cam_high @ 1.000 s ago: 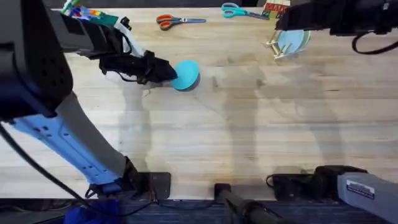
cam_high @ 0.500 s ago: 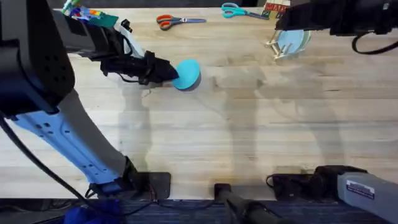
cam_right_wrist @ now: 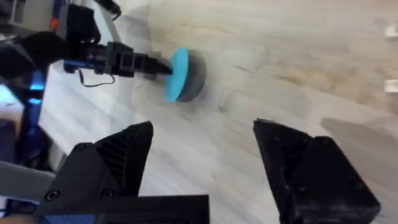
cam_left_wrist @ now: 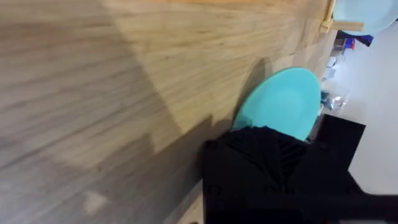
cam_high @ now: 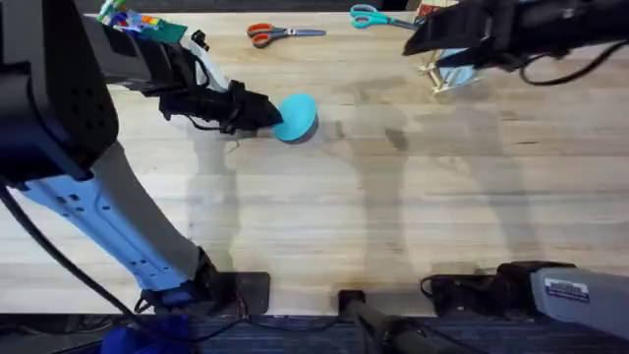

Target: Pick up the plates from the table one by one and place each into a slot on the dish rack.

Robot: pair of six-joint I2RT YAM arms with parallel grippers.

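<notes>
A teal plate (cam_high: pixel 298 118) sits left of the table's (cam_high: pixel 393 216) middle, its rim pinched by my left gripper (cam_high: pixel 267 113), which is shut on it. The left wrist view has the same plate (cam_left_wrist: pixel 283 102) sticking out beyond my black finger (cam_left_wrist: pixel 267 155). In the right wrist view this plate (cam_right_wrist: pixel 178 73) stands tilted on edge with a dark shadow behind it. At the back right, the wooden dish rack (cam_high: pixel 437 81) holds a pale blue plate (cam_high: pixel 460 65) upright, partly hidden by my right arm. My right gripper (cam_high: pixel 415 43) hovers just left of the rack, open (cam_right_wrist: pixel 205 162) and holding nothing.
Orange-handled scissors (cam_high: pixel 271 34) and teal-handled scissors (cam_high: pixel 373 17) lie along the far edge. Colourful items (cam_high: pixel 138 22) sit at the back left. A broad stretch of bare wood lies between the teal plate and the rack.
My right arm has swung left, away from the rack, leaving the pale blue plate standing in it. The left gripper and the teal plate have hardly moved.
</notes>
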